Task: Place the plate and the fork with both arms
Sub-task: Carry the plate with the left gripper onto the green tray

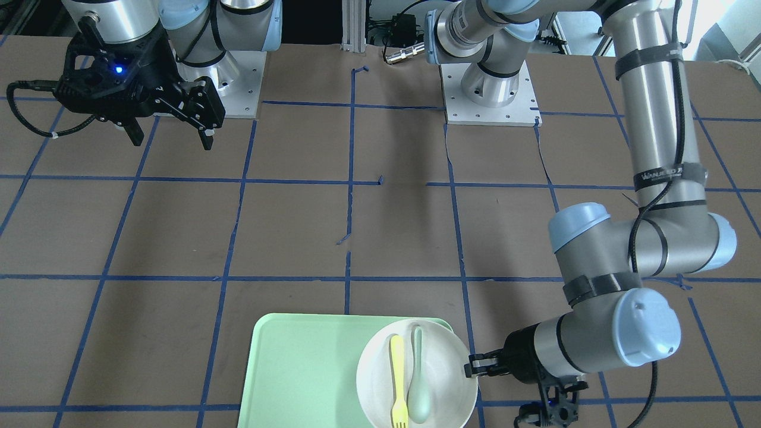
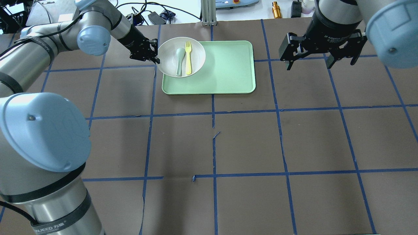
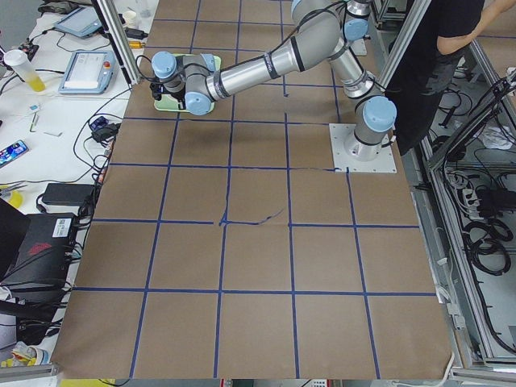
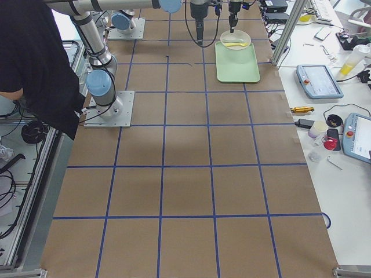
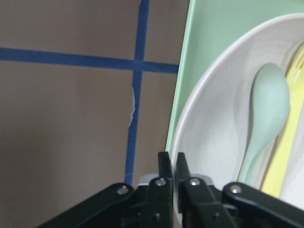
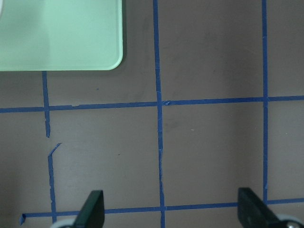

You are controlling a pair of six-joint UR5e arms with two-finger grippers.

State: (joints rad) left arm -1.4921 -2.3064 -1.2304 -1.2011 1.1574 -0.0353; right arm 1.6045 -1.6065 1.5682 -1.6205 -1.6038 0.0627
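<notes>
Now left hand (image 5: 172, 164) clamped on plate (image 2: 168, 54) rim, carrying it; plate held above tray (image 2: 228, 68) corner near worktop (image 2: 228, 147) far edge, fork (image 2: 188, 57) and spoon (image 2: 179, 62) inside. Right hand (image 1: 172, 139) spread apart, hovering, presumably free for fork.

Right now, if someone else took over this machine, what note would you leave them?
Left claw: shut on the plate at its rim.
Right claw: open, empty, above the table beside the tray.
The plate is held above the tray's corner, overhanging it; the fork and spoon lie in it side by side.
Done: plate gripped.
Left: place the plate, then pick out and place the fork.
</notes>
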